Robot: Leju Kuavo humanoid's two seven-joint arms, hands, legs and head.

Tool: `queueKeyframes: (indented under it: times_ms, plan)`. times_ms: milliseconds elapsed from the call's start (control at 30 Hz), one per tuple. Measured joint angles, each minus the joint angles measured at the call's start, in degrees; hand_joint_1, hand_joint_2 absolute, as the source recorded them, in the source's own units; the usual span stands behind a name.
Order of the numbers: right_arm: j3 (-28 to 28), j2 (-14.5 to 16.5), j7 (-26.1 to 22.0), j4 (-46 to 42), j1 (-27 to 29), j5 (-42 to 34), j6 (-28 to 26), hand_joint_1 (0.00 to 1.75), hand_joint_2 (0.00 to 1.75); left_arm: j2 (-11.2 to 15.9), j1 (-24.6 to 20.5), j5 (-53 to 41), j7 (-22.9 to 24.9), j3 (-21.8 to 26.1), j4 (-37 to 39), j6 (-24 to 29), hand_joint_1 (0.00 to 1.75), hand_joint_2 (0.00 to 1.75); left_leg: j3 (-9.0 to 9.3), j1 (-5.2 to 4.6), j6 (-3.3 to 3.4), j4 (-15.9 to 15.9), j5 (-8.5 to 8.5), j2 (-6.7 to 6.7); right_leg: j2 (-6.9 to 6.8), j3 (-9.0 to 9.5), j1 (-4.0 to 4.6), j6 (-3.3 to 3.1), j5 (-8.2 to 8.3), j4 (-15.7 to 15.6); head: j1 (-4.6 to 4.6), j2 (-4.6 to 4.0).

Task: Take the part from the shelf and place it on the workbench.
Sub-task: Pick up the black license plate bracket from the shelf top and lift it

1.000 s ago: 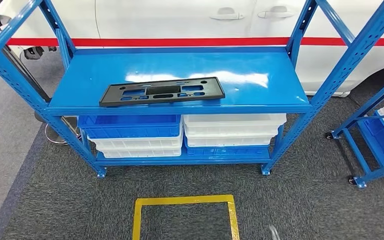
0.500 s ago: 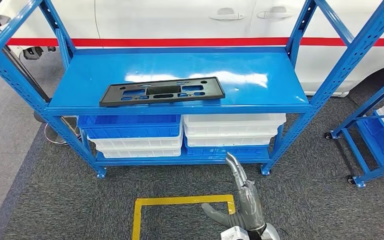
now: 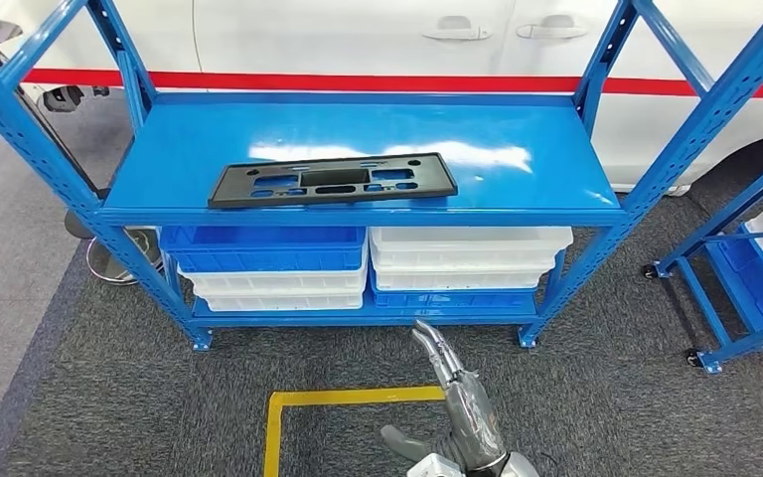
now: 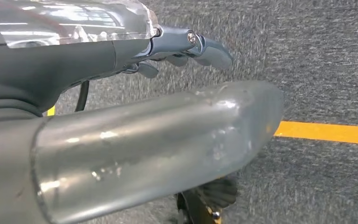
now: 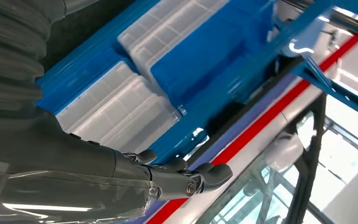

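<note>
A flat black rectangular plastic panel with several cut-out openings [image 3: 332, 180] lies near the centre of the head view, on the top deck of a blue steel shelving rack [image 3: 556, 159], close to the deck's front edge and left of its middle, with nothing touching it. Below that deck, in the middle of the frame, stacked trays fill the rack's lower level: a blue plastic bin [image 3: 261, 247] on white ones at the left, and white plastic bins [image 3: 469, 248] over a blue one at the right. Low in the frame and a little right of centre, the right hand [image 3: 457, 402] rises over the dark grey carpet [image 3: 109, 397], fingers stretched out and apart, thumb splayed to the left, holding nothing and well apart from the panel. In the right wrist view the same hand's fingers [image 5: 200, 177] reach forward empty, with the bins beyond them. In the left wrist view the left hand [image 4: 186, 46] hangs over the carpet, its fingers slightly curled and empty. A yellow tape rectangle [image 3: 358, 399] marks the floor at the bottom centre, just left of the right hand. A white car body with a red stripe [image 3: 358, 40] fills the top of the frame behind the rack, and a second blue rack [image 3: 745, 278] stands at the right edge.
</note>
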Motion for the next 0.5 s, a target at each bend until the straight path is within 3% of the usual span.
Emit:
queueKeyframes:
  times_ms: [100,133,167,200,300,333,400,500]
  plan:
    - [1.16,-0.99,2.87,0.86,-0.5,6.88,-1.24,0.0,1.75,-0.1,0.08,-0.53,0.03,-0.01,0.01,-0.46,0.0,0.0,0.06,-0.16,0.48,-0.39,0.32,0.1,-0.26,-5.15,0.6,-0.55,-4.94,10.13,0.0,0.0]
    - [1.65,-1.06,3.57,1.28,-0.66,9.79,-2.12,0.0,1.75,-0.1,0.13,-0.77,0.08,-0.01,0.01,-0.48,0.0,0.0,0.04,-0.33,0.53,-0.36,0.29,0.11,-0.26,-6.79,0.78,-0.78,-5.71,13.13,0.0,0.0]
    - [2.18,-1.1,4.12,1.71,-0.83,12.65,-3.1,0.0,1.75,-0.1,0.18,-1.01,0.15,0.0,0.01,-0.49,0.0,0.0,0.09,-0.51,0.57,-0.33,0.24,0.09,-0.26,-7.53,0.94,-1.07,-5.36,14.22,-0.01,0.0]
    - [2.69,-1.11,4.54,2.1,-1.02,15.14,-4.05,0.0,1.75,-0.1,0.18,-1.16,0.21,0.01,0.01,-0.49,0.0,0.0,0.21,-0.66,0.59,-0.31,0.17,0.04,-0.26,-7.17,1.11,-1.44,-3.89,13.09,-0.01,0.0]
    - [3.79,-1.11,5.22,2.99,-1.76,18.54,-5.56,0.0,1.75,-0.25,0.17,-1.37,0.26,-0.01,0.02,-0.48,0.0,0.0,0.64,-1.02,0.38,-0.23,-0.24,-0.12,-0.28,-2.34,1.9,-3.16,1.56,2.48,0.0,0.0]
    - [4.09,-1.12,5.36,3.21,-2.01,18.84,-5.72,0.0,1.75,-0.34,0.16,-1.4,0.27,-0.01,0.04,-0.48,0.0,0.0,0.63,-1.05,0.17,-0.18,-0.35,-0.12,-0.3,-1.35,2.16,-3.59,2.19,0.21,0.0,0.0]
    - [4.55,-1.34,5.56,3.57,-2.36,19.15,-5.84,0.0,1.75,-0.45,0.15,-1.42,0.33,0.0,0.07,-0.46,0.0,0.0,0.56,-0.99,-0.42,-0.23,-0.46,-0.08,-0.29,-1.02,2.47,-3.91,2.13,-0.92,0.01,0.0]
    - [5.16,-2.35,5.61,3.86,-2.64,19.49,-5.91,0.0,1.75,-0.46,0.09,-1.46,0.38,-0.01,0.06,-0.37,0.0,0.0,0.29,-0.97,-1.41,0.87,-1.65,0.03,-0.43,-0.32,1.81,-4.29,2.51,-2.1,-0.01,0.0]
